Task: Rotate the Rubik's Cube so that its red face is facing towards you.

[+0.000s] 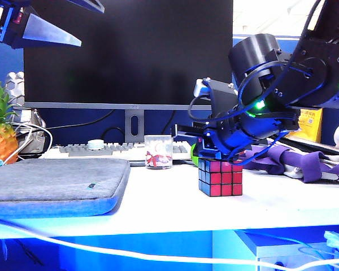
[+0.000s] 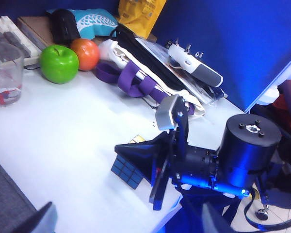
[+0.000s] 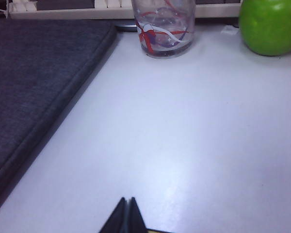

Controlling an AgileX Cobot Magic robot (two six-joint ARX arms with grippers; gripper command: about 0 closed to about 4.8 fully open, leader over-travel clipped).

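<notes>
- Both claws are seen in the exterior view: the right claw [image 1: 217,153] is lowered onto the top of the Rubik's Cube [image 1: 221,178], which stands on the white counter [image 1: 158,200] with the red face [image 1: 225,179] turned to the camera; the left claw [image 1: 42,31] is held high at the upper left, fingers spread.
- Left wrist view: the Rubik's Cube [image 2: 128,171] is shown under the right arm, a blue side visible; a green apple [image 2: 59,63] lies well apart.
- Right wrist view: the right claw [image 3: 126,217] is clenched, its tips pressed together above the counter [image 3: 184,145]; a glass [image 3: 163,26] stands beyond.
</notes>
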